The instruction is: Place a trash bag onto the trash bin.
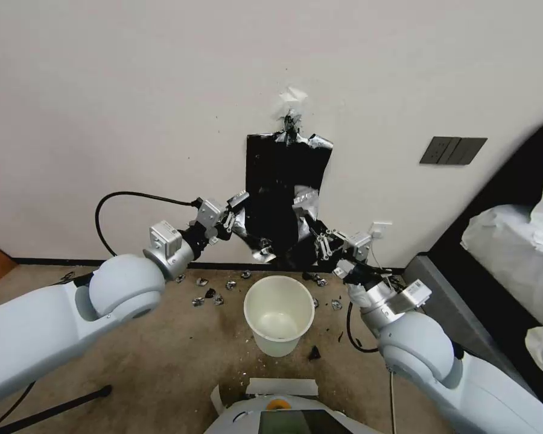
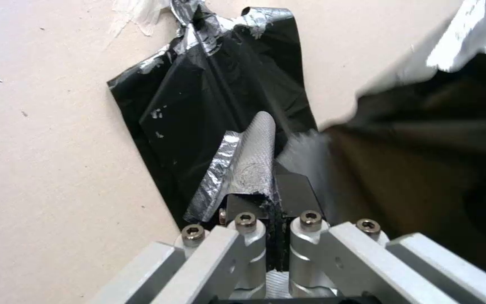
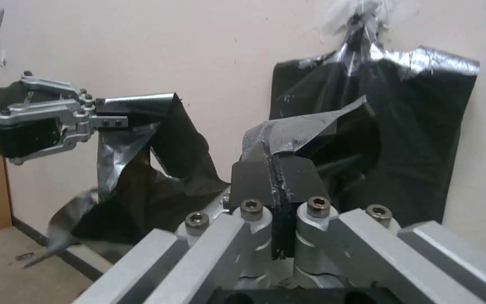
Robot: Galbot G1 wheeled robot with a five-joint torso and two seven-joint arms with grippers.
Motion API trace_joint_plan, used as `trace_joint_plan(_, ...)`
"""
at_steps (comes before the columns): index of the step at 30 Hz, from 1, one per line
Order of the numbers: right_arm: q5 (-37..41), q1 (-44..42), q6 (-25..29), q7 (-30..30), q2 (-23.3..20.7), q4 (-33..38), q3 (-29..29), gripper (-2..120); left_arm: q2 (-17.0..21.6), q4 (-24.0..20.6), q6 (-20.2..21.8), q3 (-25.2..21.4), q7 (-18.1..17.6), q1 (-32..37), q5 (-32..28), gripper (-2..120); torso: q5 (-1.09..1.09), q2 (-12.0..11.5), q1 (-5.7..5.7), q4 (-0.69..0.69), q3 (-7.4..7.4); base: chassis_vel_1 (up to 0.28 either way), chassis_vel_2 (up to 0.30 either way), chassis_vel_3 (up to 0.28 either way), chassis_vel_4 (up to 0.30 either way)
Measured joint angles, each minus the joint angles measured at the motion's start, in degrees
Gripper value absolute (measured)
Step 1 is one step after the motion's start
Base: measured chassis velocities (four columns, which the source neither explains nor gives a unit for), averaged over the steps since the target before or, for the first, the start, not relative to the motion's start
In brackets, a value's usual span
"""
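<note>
The cream-white trash bin stands upright on the floor by the wall, its mouth open and nothing over it. Above it the crinkled black trash bag is stretched between both grippers, in front of the flat sheaf of bags taped to the wall. My left gripper is shut on one edge of the bag, its fingers pinching a silvery fold. My right gripper is shut on the opposite edge, the fold caught between its pads. The right wrist view shows the left gripper holding the bag.
Small black and silver scraps litter the floor around the bin. A dark grey piece of furniture with white plastic wrap stands at the right. A black cable loops from the left wrist. A switch plate is on the wall.
</note>
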Motion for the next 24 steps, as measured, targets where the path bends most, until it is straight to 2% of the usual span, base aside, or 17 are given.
trace_joint_plan(10, -2.07, -4.38, 0.7, 0.21, 2.31, -2.47, -0.3, 0, -3.74, 1.69, 0.19, 4.77, -0.82, -0.9, 0.89, 0, 0.0, 0.0, 0.0, 0.0, 0.0, 0.0, 0.0, 0.0, 0.0)
trace_joint_plan(20, -2.79, -5.21, 2.35, 0.35, 3.41, -6.43, -0.56, 0, -10.8, 6.83, 0.23, 8.74, -2.18, 0.38, 3.55, 0, 0.0, 0.0, 0.01, 0.0, 0.01, 0.0, 0.0, 0.0, 0.0)
trace_joint_plan(24, -2.97, -5.19, 2.63, 0.62, 4.19, -8.13, -1.04, 0, -12.11, 8.04, 0.29, 8.68, -2.5, 2.02, 3.96, 0, 0.0, 0.0, 0.01, 0.0, 0.01, 0.0, 0.0, 0.0, 0.0)
